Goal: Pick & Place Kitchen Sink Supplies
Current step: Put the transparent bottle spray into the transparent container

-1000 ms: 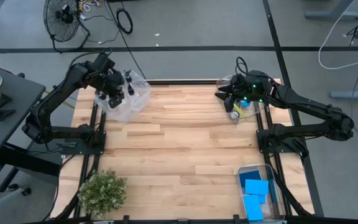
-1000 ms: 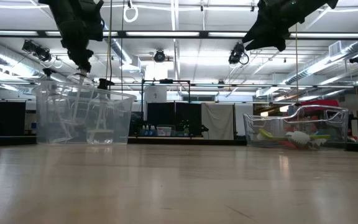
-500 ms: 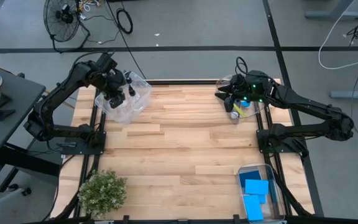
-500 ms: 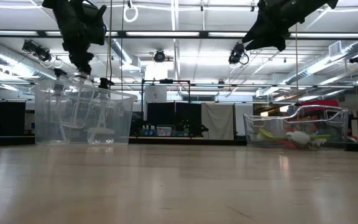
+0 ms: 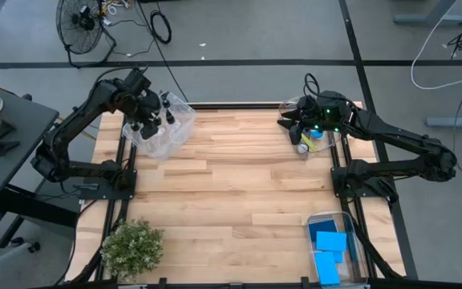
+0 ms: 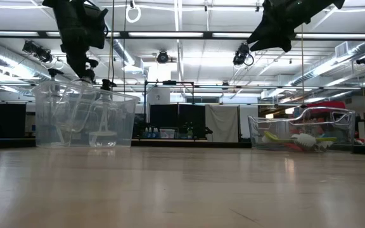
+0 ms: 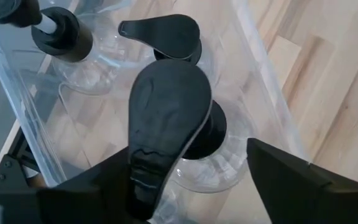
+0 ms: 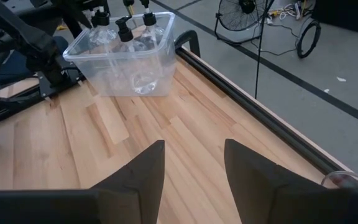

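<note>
Over at ten o'clock on the tabletop [image 5: 239, 185], my left pincer [image 5: 145, 125] hangs above a clear bin [image 5: 180, 127]. Its two fingers [image 7: 291, 180] are spread wide apart and hold nothing. Right under it stands a small clear bottle [image 7: 194, 146] with a black pump top, inside the bin. More bottles [image 8: 118, 38] like it stand in the same bin, close together.

Down at seven o'clock sits a bushy green plant [image 5: 132, 247] at the edge of the tabletop.

Up at two o'clock, my right pincer [image 5: 289, 122] hangs in the air beside a second clear bin [image 6: 300, 130]. Its fingers [image 8: 257, 171] have a middle-sized gap between them, and nothing is in that gap. That bin holds the long brushes [image 6: 296, 139], lying in a heap, with yellow-green and red parts showing.

Down at five o'clock is a third clear bin [image 5: 312, 219]. Flat blue sponges [image 5: 331, 249] lie inside it, some on top of others.
</note>
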You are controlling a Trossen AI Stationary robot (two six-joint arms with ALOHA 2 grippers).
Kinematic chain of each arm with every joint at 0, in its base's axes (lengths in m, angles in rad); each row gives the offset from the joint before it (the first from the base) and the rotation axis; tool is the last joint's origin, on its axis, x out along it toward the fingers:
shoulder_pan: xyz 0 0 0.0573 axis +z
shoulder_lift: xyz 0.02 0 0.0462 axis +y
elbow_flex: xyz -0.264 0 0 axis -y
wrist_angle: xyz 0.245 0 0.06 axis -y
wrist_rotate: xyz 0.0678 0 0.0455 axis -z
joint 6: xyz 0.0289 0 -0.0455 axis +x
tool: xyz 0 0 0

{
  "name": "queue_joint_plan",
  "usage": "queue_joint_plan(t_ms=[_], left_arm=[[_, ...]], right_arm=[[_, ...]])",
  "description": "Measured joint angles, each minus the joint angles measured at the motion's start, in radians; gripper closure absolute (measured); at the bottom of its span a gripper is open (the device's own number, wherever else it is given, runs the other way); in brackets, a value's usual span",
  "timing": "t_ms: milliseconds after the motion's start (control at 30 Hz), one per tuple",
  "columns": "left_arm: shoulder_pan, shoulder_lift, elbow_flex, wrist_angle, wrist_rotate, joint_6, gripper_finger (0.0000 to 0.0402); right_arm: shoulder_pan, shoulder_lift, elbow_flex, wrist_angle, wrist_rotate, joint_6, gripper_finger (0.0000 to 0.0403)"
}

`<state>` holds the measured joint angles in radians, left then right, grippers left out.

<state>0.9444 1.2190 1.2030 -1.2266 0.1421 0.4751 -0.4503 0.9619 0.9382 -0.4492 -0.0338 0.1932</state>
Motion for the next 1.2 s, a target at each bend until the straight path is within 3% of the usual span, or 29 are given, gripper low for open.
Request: queue_joint_plan(t_ms=[200, 500, 667, 1200], left_arm=[[0.0, -0.003, 0.051, -0.03, 0.031, 0.0, 0.0109], [0.002, -0.003, 0.136, -0.032, 0.045, -0.025, 0.0122], [0.019, -0.001, 0.139, -0.021, 0.152, -0.096, 0.0126], [0.05, 0.102, 0.139, -0.016, 0.175, -0.151, 0.0126]], right_arm=[[0.0, 0.0, 0.0, 0.0, 0.0, 0.0, 0.0237], [0.0, 0.0, 0.0, 0.0, 0.0, 0.0, 0.0237], [0.0, 0.0, 0.0, 0.0, 0.0, -0.002, 0.0237], [0.0, 0.0, 0.0, 0.0, -0.002, -0.015, 0.0237]])
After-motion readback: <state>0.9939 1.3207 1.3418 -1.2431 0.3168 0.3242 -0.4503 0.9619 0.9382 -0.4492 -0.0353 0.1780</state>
